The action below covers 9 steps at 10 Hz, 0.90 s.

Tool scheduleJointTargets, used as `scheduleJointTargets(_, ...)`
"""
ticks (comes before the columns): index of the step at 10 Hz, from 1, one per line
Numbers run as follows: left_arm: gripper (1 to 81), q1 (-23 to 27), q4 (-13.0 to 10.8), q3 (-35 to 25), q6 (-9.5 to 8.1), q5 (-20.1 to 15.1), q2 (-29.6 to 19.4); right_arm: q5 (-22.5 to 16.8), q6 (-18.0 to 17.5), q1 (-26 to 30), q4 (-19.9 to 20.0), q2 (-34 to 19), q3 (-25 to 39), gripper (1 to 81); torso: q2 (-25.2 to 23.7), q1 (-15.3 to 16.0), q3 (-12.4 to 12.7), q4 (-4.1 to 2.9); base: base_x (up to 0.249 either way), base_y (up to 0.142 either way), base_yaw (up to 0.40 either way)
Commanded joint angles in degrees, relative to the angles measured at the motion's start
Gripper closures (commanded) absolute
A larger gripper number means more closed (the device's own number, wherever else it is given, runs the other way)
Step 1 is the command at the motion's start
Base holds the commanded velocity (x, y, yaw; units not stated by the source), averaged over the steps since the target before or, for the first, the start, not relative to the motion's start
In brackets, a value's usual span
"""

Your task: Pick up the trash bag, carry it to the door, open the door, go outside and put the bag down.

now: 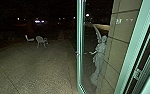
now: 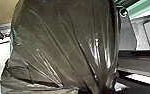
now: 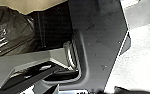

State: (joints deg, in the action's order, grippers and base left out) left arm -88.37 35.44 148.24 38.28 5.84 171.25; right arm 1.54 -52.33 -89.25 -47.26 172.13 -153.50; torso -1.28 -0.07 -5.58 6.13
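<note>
The brown-black plastic trash bag (image 2: 63, 42) looms large in the left wrist view, its folds drawn together toward my left gripper (image 2: 99, 89), which is shut on it. In the right wrist view, part of the trash bag (image 3: 8, 32) shows beside the robot's dark body. Whether my right gripper is open or shut I cannot tell. A glass door with a pale green frame (image 1: 80, 45) stands open in the head view, with the dark yard visible to its left.
Paving (image 1: 33, 70) stretches ahead and left, with white chairs (image 1: 41, 41) farther out. A pale statue (image 1: 99, 60) stands beyond the glass, beside a tiled wall (image 1: 121, 37). The green doorway frame (image 1: 131, 47) runs down the right side, close to the robot.
</note>
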Motion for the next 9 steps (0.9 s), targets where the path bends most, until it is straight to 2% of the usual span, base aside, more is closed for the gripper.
scheduleJointTargets(1,81.1,2.2,0.2,-0.4,0.22,-4.0,0.0,-2.5,0.1,2.1,-0.4,-0.1,0.1,1.0,0.0,0.1,0.0,0.0,0.093,0.0,0.0)
scheduleJointTargets(9,81.1,2.2,0.2,-0.4,0.3,-4.0,0.0,-2.5,0.1,2.1,-0.4,-0.1,0.1,1.0,0.0,0.1,0.0,0.0,0.094,0.0,0.0)
